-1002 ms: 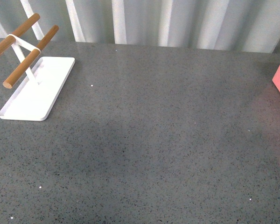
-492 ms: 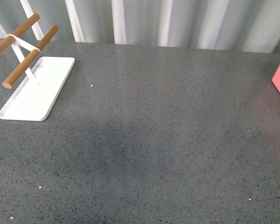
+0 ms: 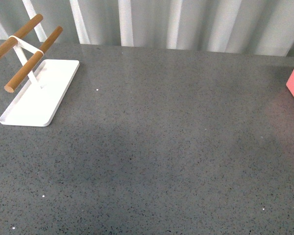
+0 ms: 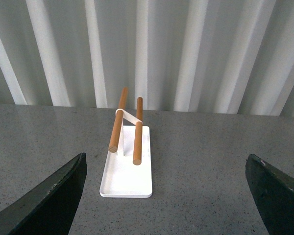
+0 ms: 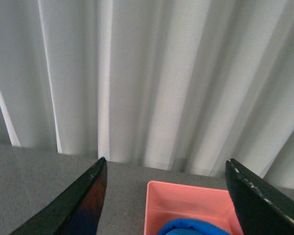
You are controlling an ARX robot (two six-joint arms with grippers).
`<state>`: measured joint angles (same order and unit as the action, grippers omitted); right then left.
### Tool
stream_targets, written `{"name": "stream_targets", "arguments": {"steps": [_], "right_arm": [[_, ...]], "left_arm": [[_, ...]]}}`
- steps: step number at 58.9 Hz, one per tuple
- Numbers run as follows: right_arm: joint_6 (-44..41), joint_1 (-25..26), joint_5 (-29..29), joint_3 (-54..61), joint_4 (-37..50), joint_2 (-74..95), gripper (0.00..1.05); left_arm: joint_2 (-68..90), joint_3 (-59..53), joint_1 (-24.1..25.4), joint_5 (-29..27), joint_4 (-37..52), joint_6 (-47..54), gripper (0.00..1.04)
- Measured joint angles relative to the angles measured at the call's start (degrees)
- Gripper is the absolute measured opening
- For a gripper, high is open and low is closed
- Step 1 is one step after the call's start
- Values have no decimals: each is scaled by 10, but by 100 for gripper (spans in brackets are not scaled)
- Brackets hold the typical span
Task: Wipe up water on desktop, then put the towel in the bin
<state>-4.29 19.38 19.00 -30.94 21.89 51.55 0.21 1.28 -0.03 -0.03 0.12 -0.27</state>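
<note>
The towel (image 5: 193, 227) lies inside the bin (image 5: 186, 196), at three o'clock on the desktop (image 3: 161, 147). Both the left gripper (image 4: 166, 196) and right gripper (image 5: 166, 196) stand wide apart, holding nothing. Task appears complete; arms need only retract.

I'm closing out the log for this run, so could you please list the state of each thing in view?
towel: inside the bin, only its top showing.
bin: upright, holding the towel.
desktop: no water visible.
white tray: flat on the desktop, wooden bars bare.
left tool: open, holding nothing.
right tool: open, holding nothing.
</note>
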Motion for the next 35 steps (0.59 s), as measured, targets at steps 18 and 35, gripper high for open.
{"name": "stream_targets", "arguments": {"steps": [18, 35], "right_arm": [[32, -76, -75, 144, 32, -95, 6], [33, -127, -123, 223, 29, -178, 3]], "left_arm": [[0, 0, 0, 0, 0, 0, 98], [0, 0, 0, 0, 0, 0, 98]]}}
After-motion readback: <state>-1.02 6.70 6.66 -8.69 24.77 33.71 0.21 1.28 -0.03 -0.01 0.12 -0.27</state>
